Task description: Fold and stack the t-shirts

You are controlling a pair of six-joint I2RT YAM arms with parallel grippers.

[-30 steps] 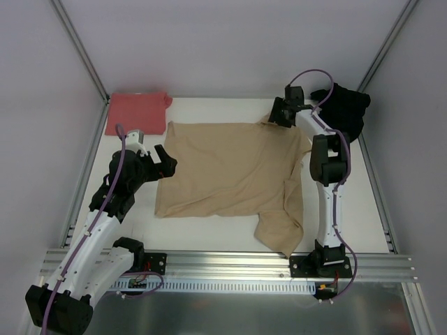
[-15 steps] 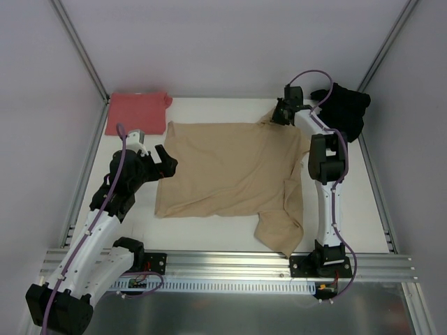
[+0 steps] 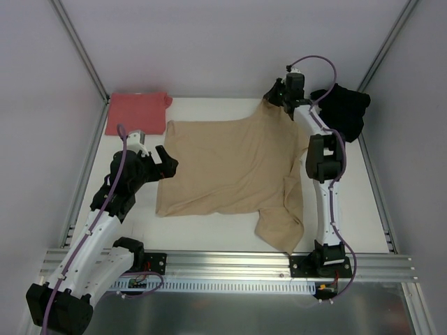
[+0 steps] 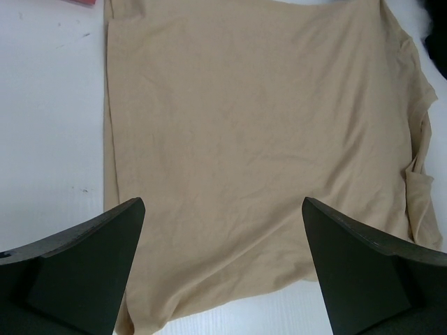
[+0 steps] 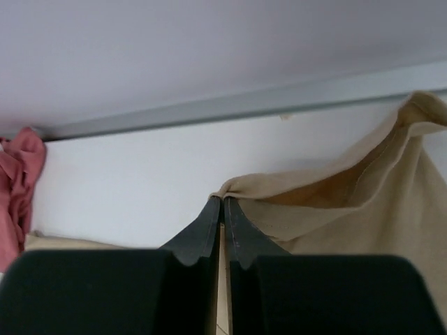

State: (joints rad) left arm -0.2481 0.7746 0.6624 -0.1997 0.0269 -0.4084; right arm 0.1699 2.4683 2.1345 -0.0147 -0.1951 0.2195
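White tabletop (image 3: pixel 209 234) carries three t-shirts and two arms; nothing is stacked. The right pincer (image 5: pixel 223 206), pressed together, pinches the tan shirt (image 3: pixel 230 167) by a far corner. The rest lies unfolded beneath the spread left pincer (image 3: pixel 167 159). The black shirt (image 3: pixel 346 108) sits bunched just right of the right pincer. The salmon shirt (image 3: pixel 137 112), seemingly folded, lies beyond the left one.

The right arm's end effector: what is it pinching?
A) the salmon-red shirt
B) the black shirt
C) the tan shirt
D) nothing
C: the right end effector is shut on a far edge of the tan shirt, which peaks up at its tips; the salmon-red shirt and black shirt lie apart from it.
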